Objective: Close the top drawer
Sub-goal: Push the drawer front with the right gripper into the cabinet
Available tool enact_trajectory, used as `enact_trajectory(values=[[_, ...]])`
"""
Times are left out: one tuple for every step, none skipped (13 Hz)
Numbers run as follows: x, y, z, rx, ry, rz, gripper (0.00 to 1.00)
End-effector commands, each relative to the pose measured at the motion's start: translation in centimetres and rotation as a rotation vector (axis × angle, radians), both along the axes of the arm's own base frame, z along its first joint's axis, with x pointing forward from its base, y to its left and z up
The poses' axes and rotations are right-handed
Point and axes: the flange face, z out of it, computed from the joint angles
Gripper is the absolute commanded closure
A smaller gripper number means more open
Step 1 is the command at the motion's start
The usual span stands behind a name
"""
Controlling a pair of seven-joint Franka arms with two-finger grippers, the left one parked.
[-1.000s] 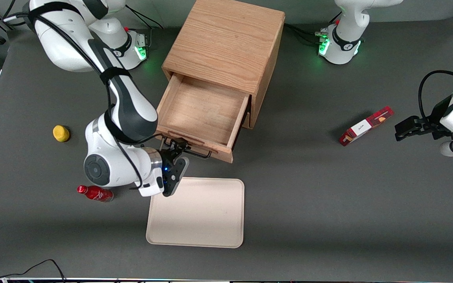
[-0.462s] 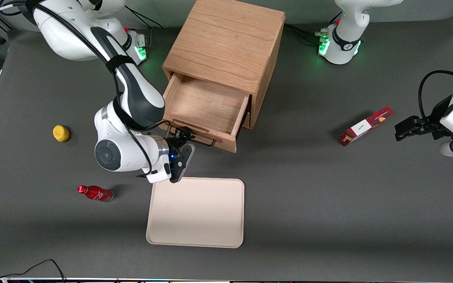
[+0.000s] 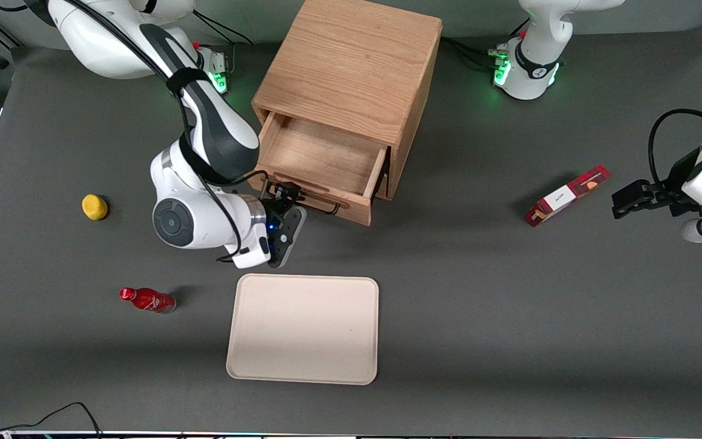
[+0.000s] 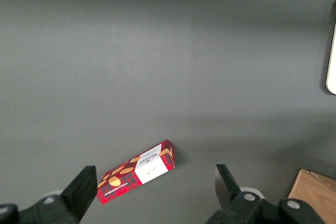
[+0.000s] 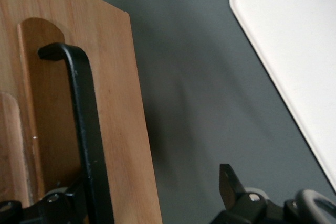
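The top drawer (image 3: pixel 320 161) has slid well back into the oak cabinet (image 3: pixel 351 67) within the last second yet remains half open, the gripper (image 3: pixel 284 201), fingers spread, pressing at its black handle (image 5: pixel 84 124).

Even overhead light fell on the table (image 3: pixel 479 317); soft shadows lay beside the cabinet (image 3: pixel 351 67). The claw (image 5: pixel 152 198) was sharp close up.
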Motion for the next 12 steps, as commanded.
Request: enact_trajectory(values=[[-1.8, 0.3, 0.4, 0.012, 0.009, -0.023, 0.0], [-2.0, 0.5, 0.6, 0.011, 0.007, -0.02, 0.0], [-2.4, 0.8, 0.5, 0.011, 0.011, -0.017, 0.0], [-2.7, 1.1, 0.3, 0.012, 0.009, -0.015, 0.0], [-3.1, 1.3, 0.3, 0.012, 0.004, -0.014, 0.0], [-3.4, 1.5, 0.1, 0.01, 0.006, -0.016, 0.0], [-4.0, 1.9, 0.2, 0.011, 0.008, -0.009, 0.0], [-4.3, 1.9, 0.4, 0.008, 0.01, -0.011, 0.0], [-4.7, 2.1, 0.5, 0.008, 0.011, -0.006, 0.0], [-4.9, 2.3, 0.8, 0.013, 0.011, -0.004, 0.0], [-5.4, 2.6, 1.0, 0.025, 0.019, -0.006, 0.0], [-5.7, 2.7, 1.2, 0.026, 0.021, -0.007, 0.0]])
